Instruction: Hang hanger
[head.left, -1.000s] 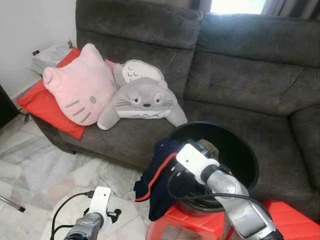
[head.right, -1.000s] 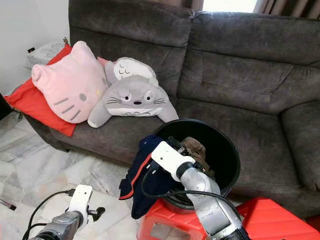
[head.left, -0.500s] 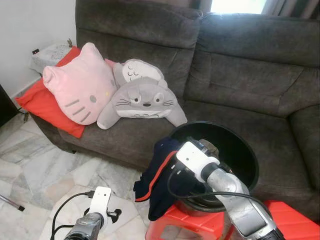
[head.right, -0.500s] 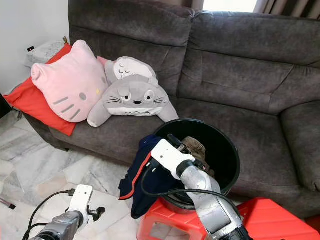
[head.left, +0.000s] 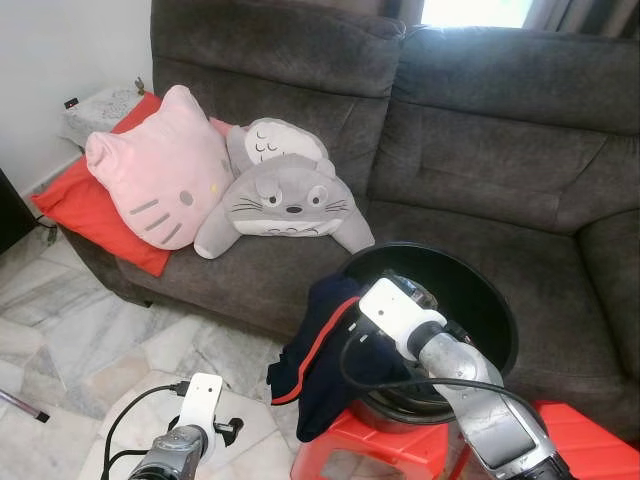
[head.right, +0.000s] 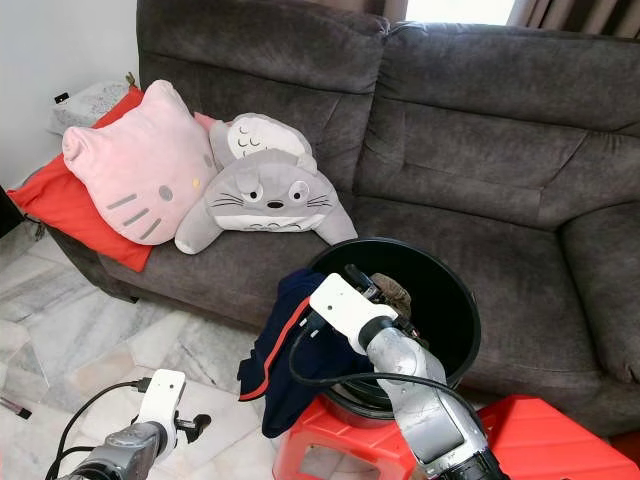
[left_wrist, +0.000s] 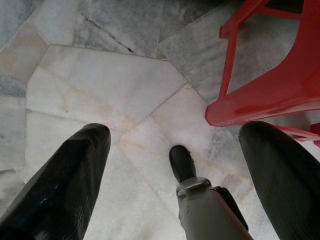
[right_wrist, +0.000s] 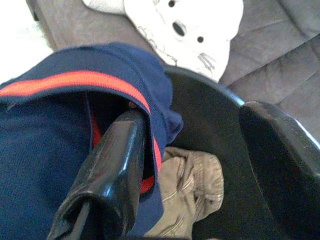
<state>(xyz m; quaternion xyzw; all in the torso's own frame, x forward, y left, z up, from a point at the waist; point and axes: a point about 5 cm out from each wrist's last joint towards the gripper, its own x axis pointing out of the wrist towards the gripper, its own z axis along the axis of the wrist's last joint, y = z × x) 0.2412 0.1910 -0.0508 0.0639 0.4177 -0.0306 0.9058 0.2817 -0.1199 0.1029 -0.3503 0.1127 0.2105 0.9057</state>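
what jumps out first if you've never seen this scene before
The pink cat-face cushion and the grey Totoro plush lean together on the left of the dark grey sofa. In front of it a black bucket stands on a red stool, with a navy garment with a red stripe draped over its rim. The right gripper is open at that rim, one finger tucked under the navy cloth, above a tan garment inside the bucket.

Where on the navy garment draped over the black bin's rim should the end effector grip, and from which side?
Grip the navy garment at the fold over the black bin rim, coming from above. It is bunched there, and the open right end effector probably already straddles that edge.
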